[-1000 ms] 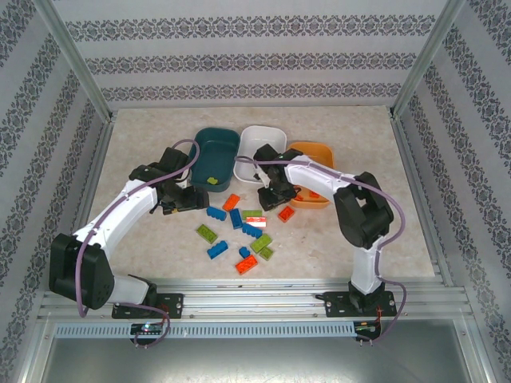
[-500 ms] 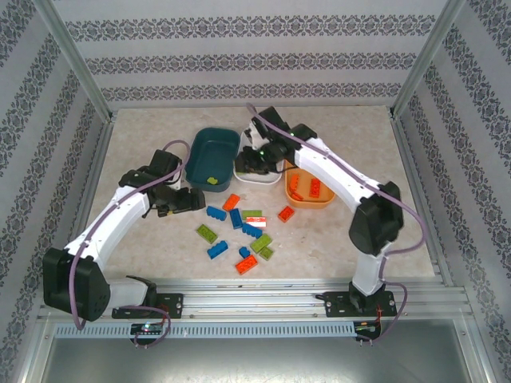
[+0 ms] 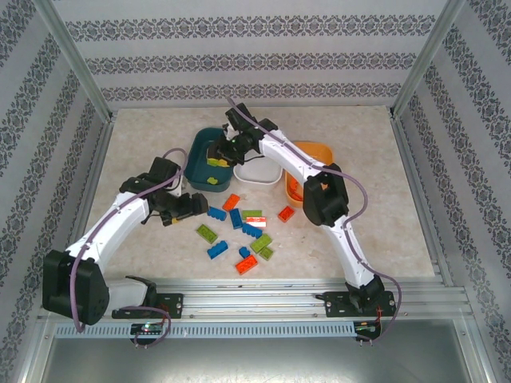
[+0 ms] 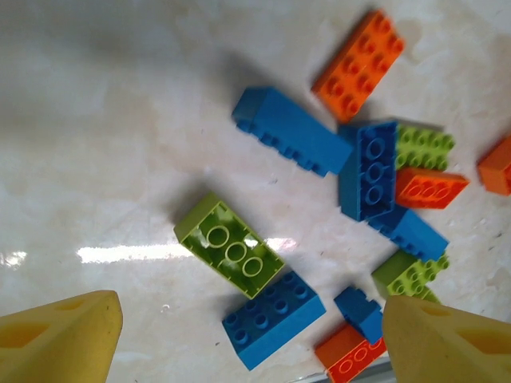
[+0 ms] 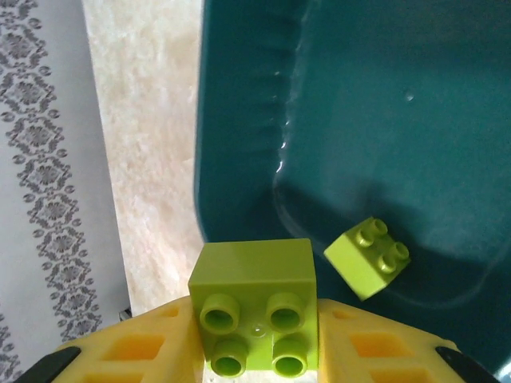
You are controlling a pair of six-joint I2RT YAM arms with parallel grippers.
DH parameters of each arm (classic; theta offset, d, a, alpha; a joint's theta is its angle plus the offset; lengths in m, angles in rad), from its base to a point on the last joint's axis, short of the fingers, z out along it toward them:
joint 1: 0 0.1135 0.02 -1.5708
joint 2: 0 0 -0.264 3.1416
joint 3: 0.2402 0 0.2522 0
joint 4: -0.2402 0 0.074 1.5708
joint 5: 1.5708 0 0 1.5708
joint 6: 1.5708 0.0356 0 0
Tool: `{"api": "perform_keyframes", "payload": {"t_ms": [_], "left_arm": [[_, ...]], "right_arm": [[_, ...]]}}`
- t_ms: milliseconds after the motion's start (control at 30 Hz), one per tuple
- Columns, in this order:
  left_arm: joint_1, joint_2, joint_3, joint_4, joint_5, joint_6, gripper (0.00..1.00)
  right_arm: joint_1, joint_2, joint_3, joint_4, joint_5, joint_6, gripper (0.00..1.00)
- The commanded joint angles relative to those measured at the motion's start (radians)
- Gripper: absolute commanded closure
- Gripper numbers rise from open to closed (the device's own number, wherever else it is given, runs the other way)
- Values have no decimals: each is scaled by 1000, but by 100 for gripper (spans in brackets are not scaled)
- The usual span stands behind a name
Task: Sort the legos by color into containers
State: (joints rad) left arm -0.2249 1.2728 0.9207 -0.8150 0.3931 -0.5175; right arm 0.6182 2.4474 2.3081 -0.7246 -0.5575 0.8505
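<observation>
1. The right end effector hangs over the teal tub, its fingers closed narrowly on a green brick with the studs facing out. It appears poised to drop the brick where green belongs, since a second green brick lies on the tub floor just below.
2. The left end effector hovers low over the loose bricks on the worktop, fingers spread wide with nothing between them. It looks lined up for a pick: an upturned green brick and a blue brick lie nearest beneath it.
3. Three tubs stand side by side beyond the pile: teal, then the white tub, then the orange tub. Orange bricks show in the orange one, but the right arm crosses it, so their number cannot be told.
4. Seen from above, thirteen bricks lie loose by my count: five blue, four green, four orange.
5. Two green bricks are at the teal tub: one resting inside, one gripped above.
</observation>
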Motion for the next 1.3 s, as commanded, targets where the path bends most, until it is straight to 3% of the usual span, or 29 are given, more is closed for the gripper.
{"api": "perform_keyframes", "payload": {"t_ms": [0, 133, 300, 633, 900, 1267], "left_arm": [[11, -2, -19, 45, 49, -21, 15], [16, -3, -31, 42, 41, 7, 14], [20, 13, -68, 68, 47, -11, 14], [-2, 99, -45, 53, -27, 76, 16], [-81, 175, -72, 138, -8, -146, 20], [-98, 260, -144, 235, 8, -357, 27]], "right_arm": [[15, 49, 97, -24, -29, 41, 62], [12, 106, 201, -66, -31, 36, 56], [-1, 85, 191, -95, -27, 23, 49], [-17, -171, -35, -153, 46, -130, 45], [-37, -522, -475, -90, 99, -189, 44], [-35, -675, -734, -41, 138, -188, 44]]}}
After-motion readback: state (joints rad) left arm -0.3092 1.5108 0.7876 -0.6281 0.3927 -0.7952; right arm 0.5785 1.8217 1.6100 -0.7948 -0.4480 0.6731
